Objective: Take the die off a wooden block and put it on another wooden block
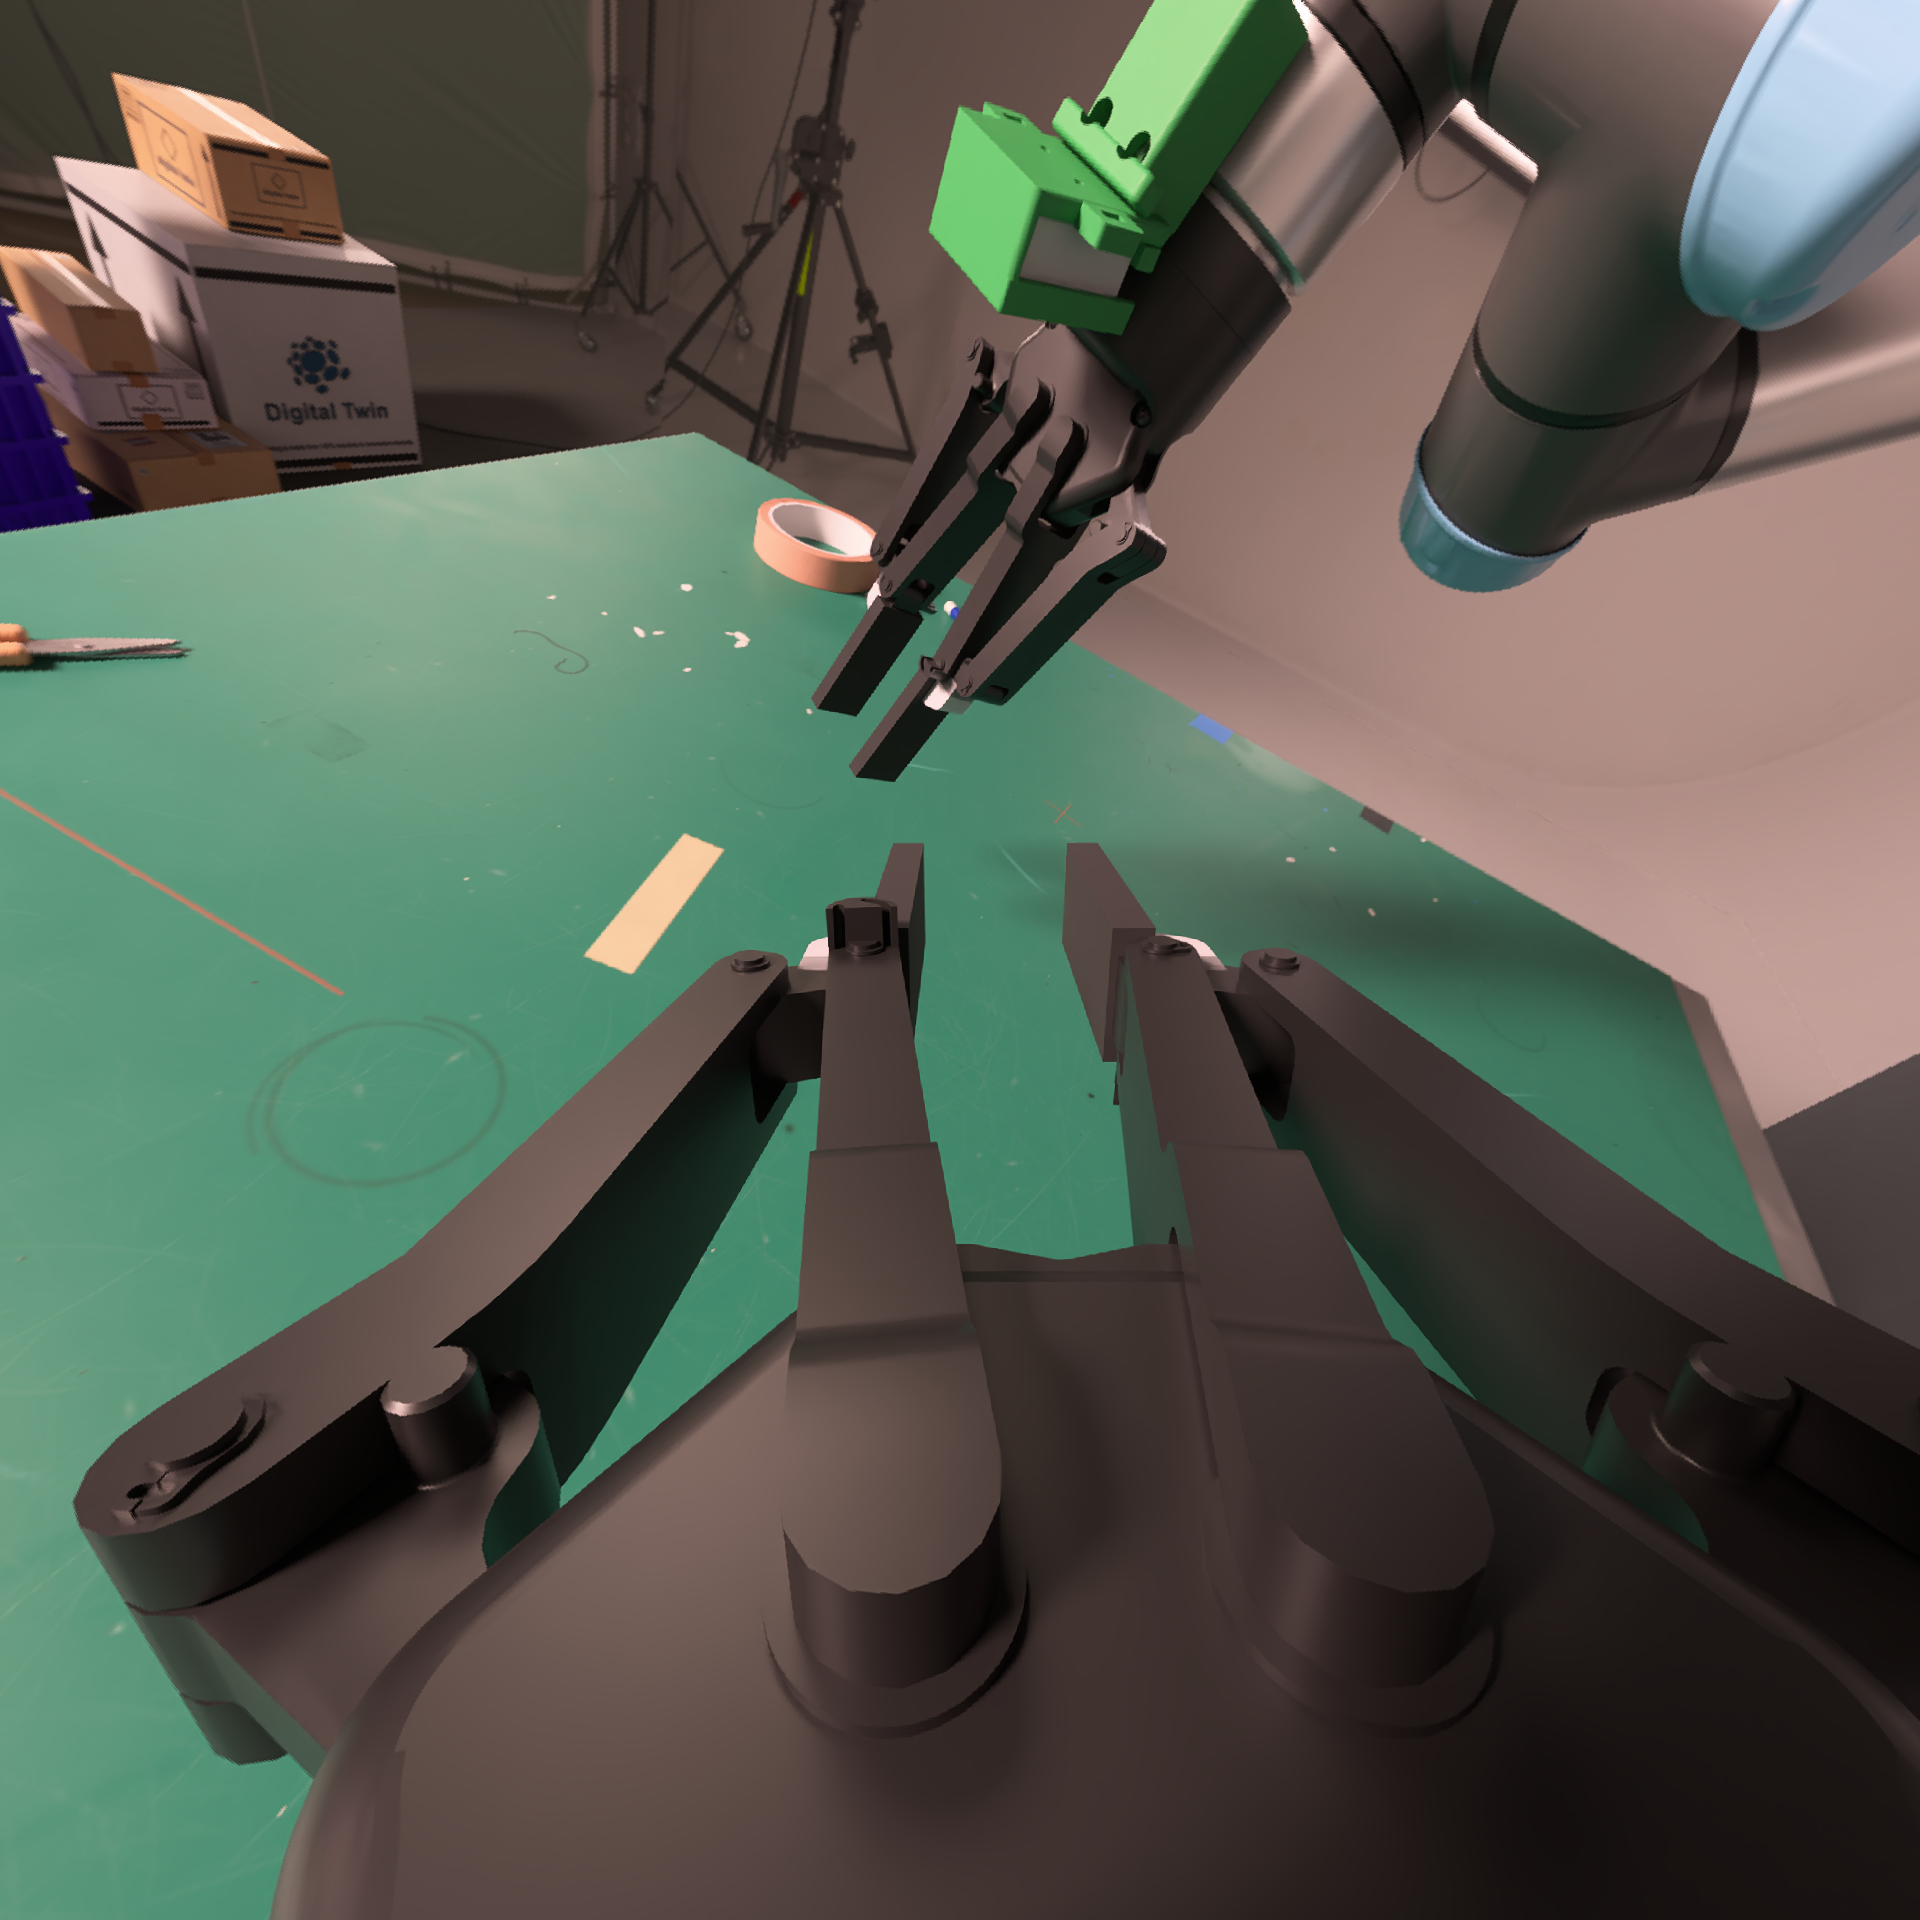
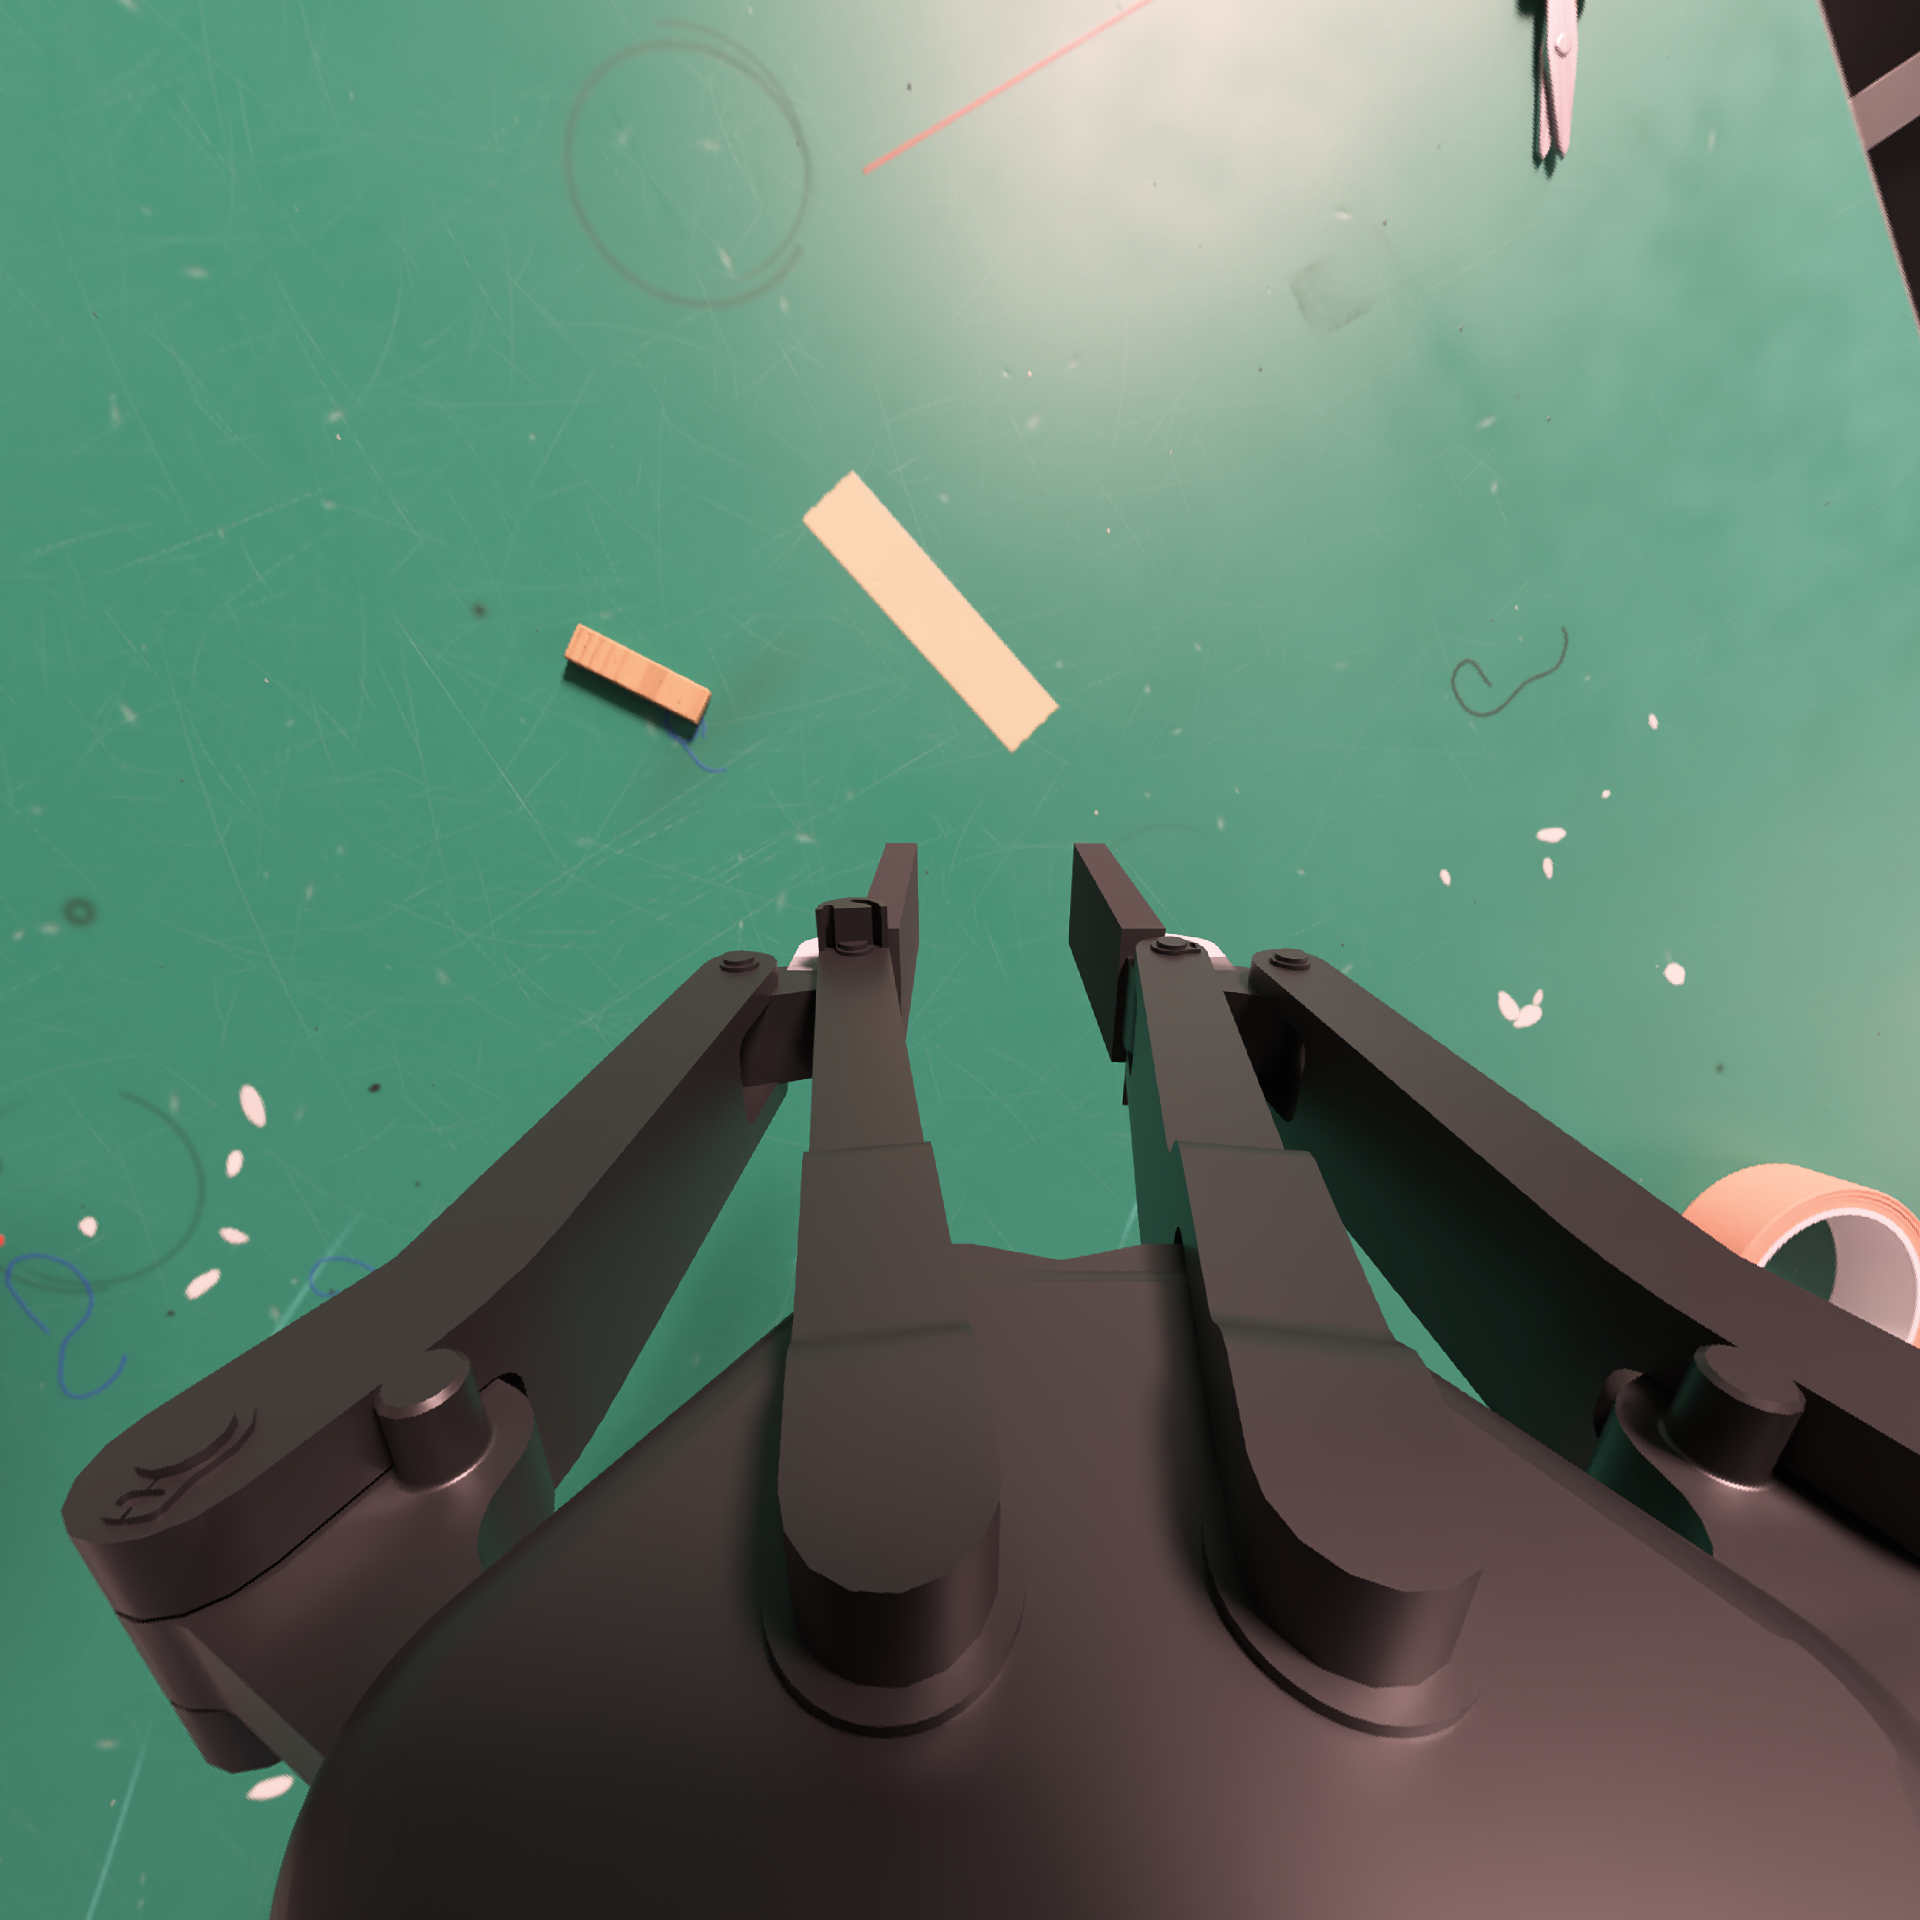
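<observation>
Wooden block (image 2: 637, 673) lies flat on the green tabletop (image 2: 312, 468), ahead-left of our right claw (image 2: 994, 883) and well apart; both it and the left claw (image 1: 994, 883) hang released, holding nothing

A workshop or studio: stacked cardboard boxes (image 1: 223, 166) and light-stand tripods (image 1: 800, 301) are standing behind a scratched green tabletop (image 1: 312, 831), where scissors (image 1: 94, 649) and a tape roll (image 1: 816, 542) are lying.

Showing on the desk (image 2: 312, 416): one wooden block (image 2: 636, 673), one tape roll (image 1: 816, 542), one scissors (image 2: 1555, 78), one tan strip (image 2: 928, 609), two grippers.
</observation>
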`<state>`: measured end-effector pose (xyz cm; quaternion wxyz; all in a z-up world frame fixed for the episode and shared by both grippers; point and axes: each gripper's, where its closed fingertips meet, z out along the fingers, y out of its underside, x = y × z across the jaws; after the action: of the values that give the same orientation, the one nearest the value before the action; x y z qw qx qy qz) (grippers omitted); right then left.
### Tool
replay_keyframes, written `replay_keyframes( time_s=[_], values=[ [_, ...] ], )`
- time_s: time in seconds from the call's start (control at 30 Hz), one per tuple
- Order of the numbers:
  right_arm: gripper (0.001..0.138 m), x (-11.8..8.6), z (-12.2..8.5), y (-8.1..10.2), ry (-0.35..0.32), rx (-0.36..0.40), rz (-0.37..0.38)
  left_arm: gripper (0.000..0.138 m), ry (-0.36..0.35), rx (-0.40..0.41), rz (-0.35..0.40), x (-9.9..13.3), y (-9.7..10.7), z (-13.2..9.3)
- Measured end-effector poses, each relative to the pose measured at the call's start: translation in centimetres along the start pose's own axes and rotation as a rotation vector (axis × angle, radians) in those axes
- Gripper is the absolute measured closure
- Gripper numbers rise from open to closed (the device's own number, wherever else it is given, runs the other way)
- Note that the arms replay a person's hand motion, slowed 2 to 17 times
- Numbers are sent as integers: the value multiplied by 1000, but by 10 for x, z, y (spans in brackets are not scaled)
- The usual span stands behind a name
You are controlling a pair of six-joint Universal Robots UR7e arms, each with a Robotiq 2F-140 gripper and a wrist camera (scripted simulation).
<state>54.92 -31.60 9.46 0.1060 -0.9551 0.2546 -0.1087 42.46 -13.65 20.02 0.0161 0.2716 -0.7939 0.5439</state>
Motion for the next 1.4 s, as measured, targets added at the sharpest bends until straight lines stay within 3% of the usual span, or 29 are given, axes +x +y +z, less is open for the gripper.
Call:
replay_keyframes(
  time_s=[0.27, 0.43, 0.7, 0.97, 1.4],
  values=[
    [99, -6, 0, -14, 21, 96, 14, 101, -127, -38, 39, -5, 12, -27],
    [99, -11, -2, -18, 38, 144, 32, 101, -221, -66, 57, -10, 29, -51],
    [99, -19, -8, -24, 62, 249, 77, 98, -397, -153, 74, -27, 75, -99],
    [98, -38, -16, -29, 31, 388, 124, 98, -576, -220, 55, -54, 124, -151],
    [97, -85, -34, -27, -78, 630, 184, 98, -723, -352, -17, -100, 199, -207]
  ],
)
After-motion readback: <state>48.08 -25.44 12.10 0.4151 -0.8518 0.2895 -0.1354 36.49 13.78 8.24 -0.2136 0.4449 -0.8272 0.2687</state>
